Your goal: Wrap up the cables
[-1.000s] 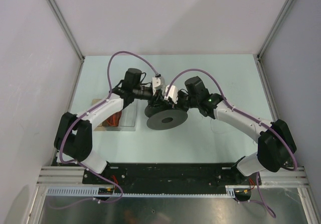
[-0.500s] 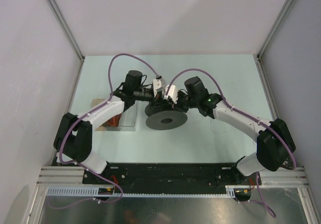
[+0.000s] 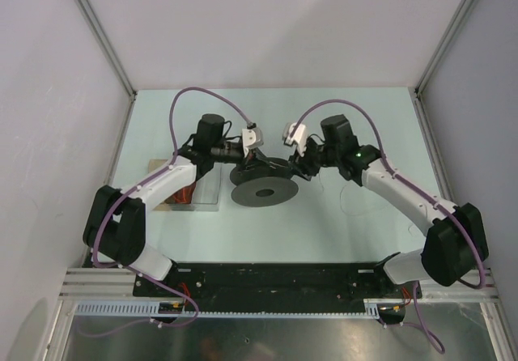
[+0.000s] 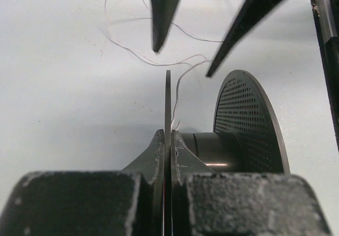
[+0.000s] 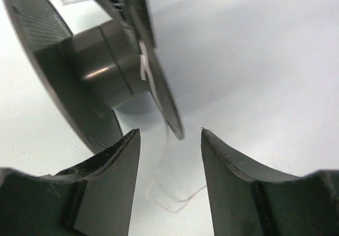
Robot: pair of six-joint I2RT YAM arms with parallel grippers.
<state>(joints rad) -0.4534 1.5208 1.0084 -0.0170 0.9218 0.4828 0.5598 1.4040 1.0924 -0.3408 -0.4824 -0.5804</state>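
Left hand (image 4: 167, 136): closed tight on one thin flange of the black spool (image 4: 244, 120). The flange is seen edge-on, pinched between both fingers (image 4: 153, 156).
Right hand (image 5: 170, 134): held partly open, with nothing gripped. The rim of the spool's near flange is seen just above the gap, touched by neither finger.
Spool position: tilted, near the middle of the bench (image 3: 364, 126), between the two hands. Whether it rests on the bench cannot be told.
Spool parts: the second, perforated flange and the dark hub are left free.
Cables (image 4: 139, 56): very thin white wire is laid in loose loops on the bench just beyond the spool. One strand is led up towards the hub beside the clamped flange, and another loop is seen below the right hand.
Clear tray (image 3: 206, 201): set on the bench by the left arm, with orange items (image 3: 188, 193) inside, well apart from the wire.
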